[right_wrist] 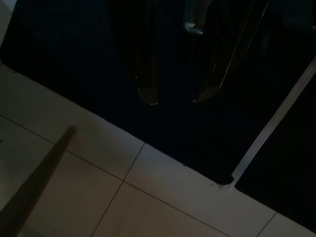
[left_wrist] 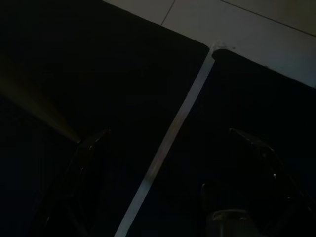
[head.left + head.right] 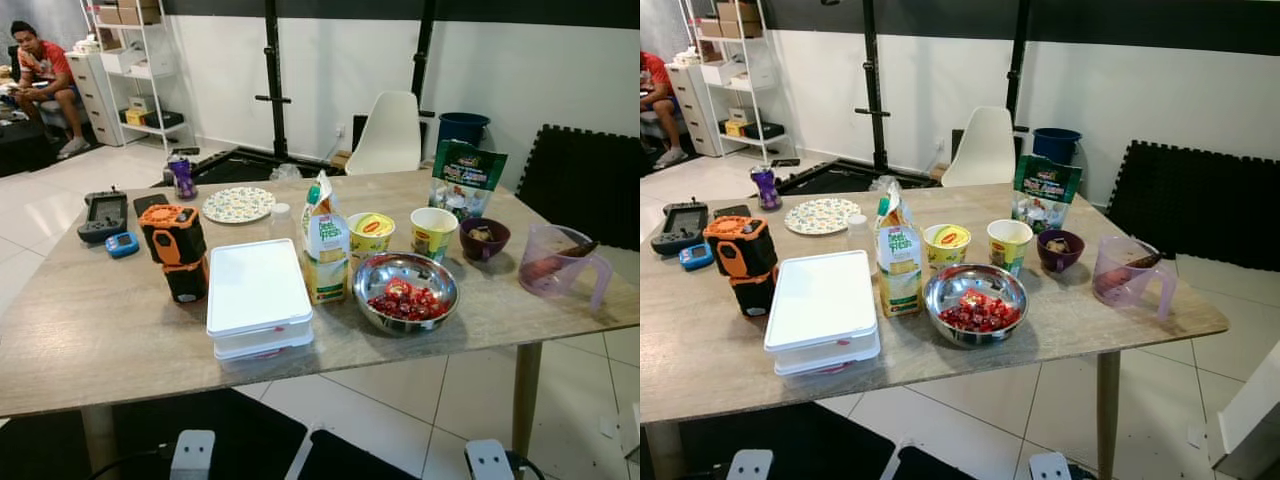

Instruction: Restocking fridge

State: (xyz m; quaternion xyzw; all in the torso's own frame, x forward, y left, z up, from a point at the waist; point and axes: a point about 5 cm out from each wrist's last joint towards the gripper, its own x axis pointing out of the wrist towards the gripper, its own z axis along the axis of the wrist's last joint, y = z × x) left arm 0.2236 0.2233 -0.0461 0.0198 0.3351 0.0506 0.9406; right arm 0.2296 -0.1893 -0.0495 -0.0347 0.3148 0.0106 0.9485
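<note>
Wrist views: left hand (image 2: 163, 182) spread, right hand (image 1: 173, 101) parted, both empty below the table (image 3: 90, 330) (carton (image 3: 325, 250) could topple).

Matt wood-grain table (image 3: 90, 340), shiny metal bowl (image 3: 377, 272), white plastic box (image 3: 255, 290).

Head eyes overlook the table (image 3: 90, 340); wrist cameras face floor mats (image 2: 98, 74).
</note>
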